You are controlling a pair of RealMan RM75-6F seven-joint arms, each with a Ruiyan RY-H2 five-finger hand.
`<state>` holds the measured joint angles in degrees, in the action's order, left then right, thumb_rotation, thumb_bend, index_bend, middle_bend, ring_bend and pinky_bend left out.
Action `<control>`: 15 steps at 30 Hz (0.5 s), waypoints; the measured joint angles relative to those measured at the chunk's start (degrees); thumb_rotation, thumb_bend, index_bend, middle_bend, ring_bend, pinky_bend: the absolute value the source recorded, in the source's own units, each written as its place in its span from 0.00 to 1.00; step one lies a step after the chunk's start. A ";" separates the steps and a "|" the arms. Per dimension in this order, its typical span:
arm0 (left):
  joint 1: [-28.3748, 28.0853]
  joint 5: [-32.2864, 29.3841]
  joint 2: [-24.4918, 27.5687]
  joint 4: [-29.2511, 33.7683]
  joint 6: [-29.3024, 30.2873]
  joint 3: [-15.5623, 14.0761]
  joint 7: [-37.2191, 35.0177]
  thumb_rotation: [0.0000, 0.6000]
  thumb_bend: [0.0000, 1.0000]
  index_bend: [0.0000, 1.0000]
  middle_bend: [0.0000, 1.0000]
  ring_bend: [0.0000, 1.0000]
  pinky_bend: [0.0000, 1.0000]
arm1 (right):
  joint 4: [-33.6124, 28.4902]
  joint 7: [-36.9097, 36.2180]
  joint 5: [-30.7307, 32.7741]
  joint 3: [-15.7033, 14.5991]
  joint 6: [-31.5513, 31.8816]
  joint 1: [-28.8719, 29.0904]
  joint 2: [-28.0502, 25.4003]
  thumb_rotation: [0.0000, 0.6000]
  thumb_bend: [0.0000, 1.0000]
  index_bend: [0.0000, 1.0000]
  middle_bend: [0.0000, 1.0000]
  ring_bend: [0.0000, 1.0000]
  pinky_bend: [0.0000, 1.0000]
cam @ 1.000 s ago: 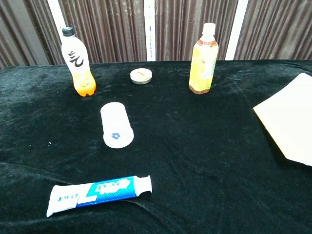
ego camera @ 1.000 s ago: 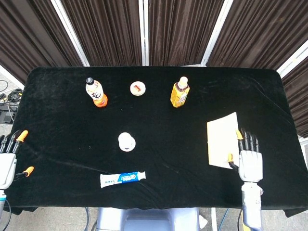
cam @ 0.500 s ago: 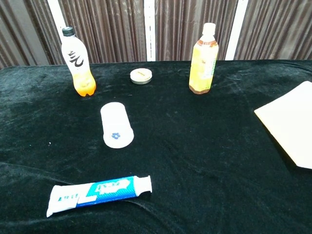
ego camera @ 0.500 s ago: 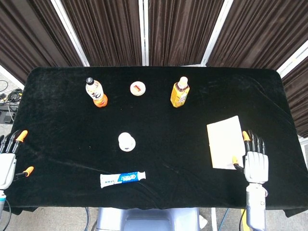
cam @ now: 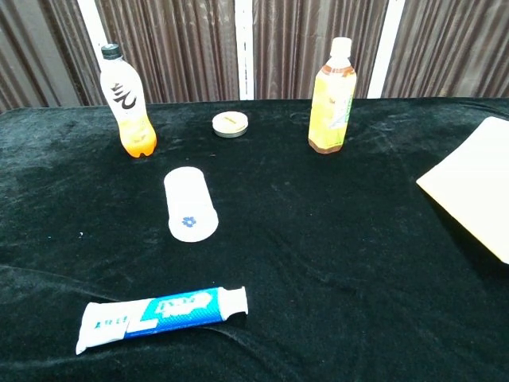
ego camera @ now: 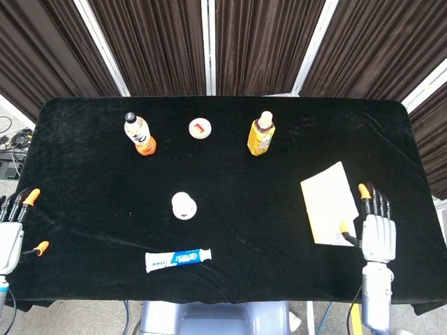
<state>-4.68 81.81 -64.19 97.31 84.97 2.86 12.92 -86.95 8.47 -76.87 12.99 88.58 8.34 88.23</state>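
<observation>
Black-draped table (ego camera: 84, 167) | right hand (ego camera: 378, 236) at 4 o'clock, fingers spread, thumb touching cream sheet (ego camera: 328, 202) edge | sheet tilted, right side lifted | left hand (ego camera: 12, 230) at 8 o'clock, empty, fingers apart

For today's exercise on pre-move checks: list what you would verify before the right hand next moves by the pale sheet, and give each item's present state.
1. Right hand in view: ok, head view only.
2. Its fingers apart, holding nothing: ok.
3. Thumb tip touching the pale cream rectangular sheet: cannot tell; it lies at the sheet's near corner.
4. Sheet flat on the black cloth-covered table: no; the chest view shows a lifted edge.
5. Yellow tea bottle upright, apart from the sheet: ok.
6. Left hand far from the sheet: ok.
</observation>
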 measured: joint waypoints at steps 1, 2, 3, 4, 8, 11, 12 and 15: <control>-0.02 -0.02 -0.02 -0.01 -0.04 0.01 0.09 1.00 0.14 0.00 0.00 0.00 0.00 | -0.72 -0.02 0.03 0.35 0.29 -0.05 -0.51 1.00 0.23 0.00 0.00 0.00 0.00; -0.05 -0.02 -0.05 -0.02 -0.06 0.02 0.19 1.00 0.14 0.00 0.00 0.00 0.00 | -1.49 -0.04 0.08 0.62 0.49 -0.12 -1.05 1.00 0.23 0.00 0.00 0.00 0.00; -0.06 0.00 -0.08 -0.01 -0.07 0.00 0.28 1.00 0.14 0.00 0.00 0.00 0.00 | -2.51 -0.09 0.16 0.90 0.68 -0.21 -1.72 1.00 0.23 0.00 0.00 0.00 0.00; -0.07 0.01 -0.11 0.00 -0.08 -0.01 0.32 1.00 0.14 0.00 0.00 0.00 0.00 | -3.22 -0.20 0.24 1.04 0.75 -0.30 -2.19 1.00 0.23 0.00 0.00 0.00 0.00; -0.06 0.02 -0.15 0.01 -0.04 0.00 0.39 1.00 0.14 0.00 0.00 0.00 0.00 | -4.95 -0.71 0.58 1.28 0.87 -0.69 -3.50 1.00 0.24 0.00 0.00 0.00 0.00; -0.04 0.06 -0.14 0.02 0.02 0.01 0.32 1.00 0.14 0.00 0.00 0.00 0.00 | -4.88 -0.64 0.88 1.21 0.70 -0.74 -3.58 1.00 0.24 0.00 0.00 0.00 0.00; -0.03 0.08 -0.13 0.02 0.05 0.02 0.27 1.00 0.14 0.00 0.00 0.00 0.00 | -4.87 -0.72 1.05 1.19 0.53 -0.73 -3.61 1.00 0.24 0.00 0.00 0.00 0.00; -0.04 0.11 -0.11 0.02 0.04 0.03 0.20 1.00 0.14 0.00 0.00 0.00 0.00 | -5.02 -0.72 0.89 1.12 0.65 -0.71 -3.69 1.00 0.24 0.00 0.00 0.00 0.00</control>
<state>-4.72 81.93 -64.30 97.32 85.02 2.89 13.12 -91.98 7.74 -75.99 14.11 89.23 7.63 84.54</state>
